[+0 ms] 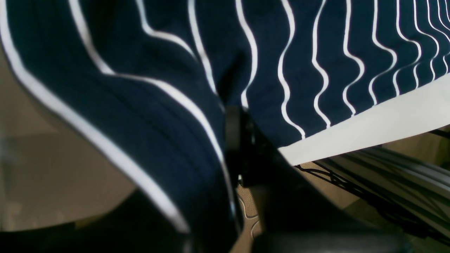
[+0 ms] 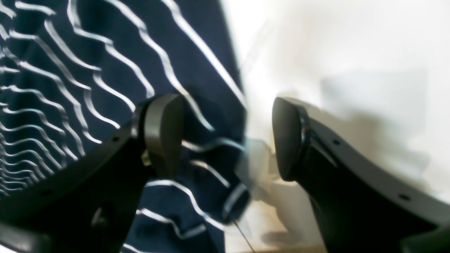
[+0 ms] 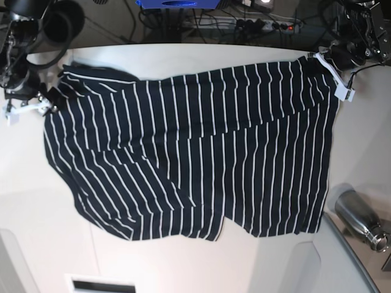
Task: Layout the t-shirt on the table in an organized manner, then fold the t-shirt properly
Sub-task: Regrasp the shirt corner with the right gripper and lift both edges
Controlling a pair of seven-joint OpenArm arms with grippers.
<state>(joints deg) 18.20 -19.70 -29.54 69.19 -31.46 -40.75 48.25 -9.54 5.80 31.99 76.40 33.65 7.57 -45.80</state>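
Dark navy white-striped soft t-shirt [image 3: 195, 152] lies spread across white smooth tabletop [image 3: 183, 262], layout nearly done, wrinkles left, no proper fold yet. Your left gripper [image 3: 333, 73] has jaws pinching t-shirt corner at far edge. Your right gripper [image 2: 228, 137] has jaws spread, empty, over shirt's edge. Steel bottle [image 3: 360, 220] lies beside shirt; cables behind tabletop.
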